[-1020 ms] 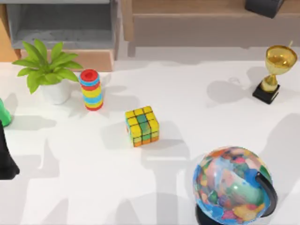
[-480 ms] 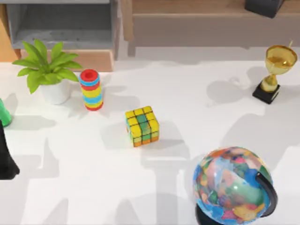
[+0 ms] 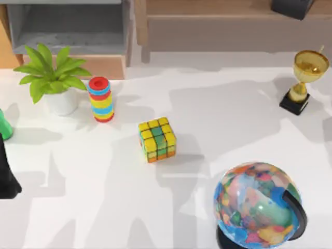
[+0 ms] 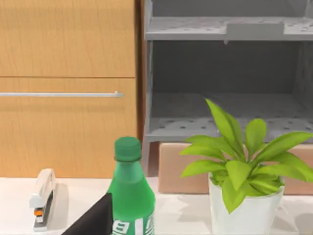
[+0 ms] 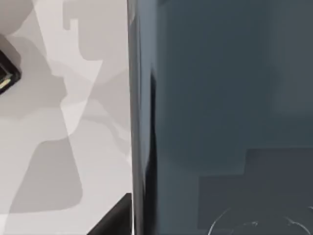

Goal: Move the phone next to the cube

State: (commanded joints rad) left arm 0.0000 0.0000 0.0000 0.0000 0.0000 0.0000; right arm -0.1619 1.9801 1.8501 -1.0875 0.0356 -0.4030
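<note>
Dark grey-black glossy flat phone (image 5: 220, 112) w/ thin silvery edge looms large in the right wrist view, its long edge running alongside bare white tabletop (image 5: 58, 147) crossed by grey shadows. How far it is from the cube can't be told. Right gripper: whether it's clenched on the phone or loose can't be told

Top view: small yellow, green & orange puzzle cube (image 3: 157, 139) w/ black grid lines sits about mid-table, standing alone. Behind it, toward the left, is a striped red, blue & yellow ring stack (image 3: 100, 98), and just left of that a leafy green plant in a white pot (image 3: 54, 78). Multicoloured globe on a black stand (image 3: 257, 202) is at the near right, well apart from the cube. Gold trophy on a black base (image 3: 303, 78) stands at the far right

Left arm (image 3: 6, 176) is parked at the table's left edge as a black shape; its grip state can't be told either. Left wrist view looks at a green plastic bottle w/ green cap (image 4: 129, 196), a white stapler (image 4: 43, 198) beside it, the plant, a wooden cabinet front (image 4: 68, 122) & a grey shelf unit (image 4: 225, 98) behind
</note>
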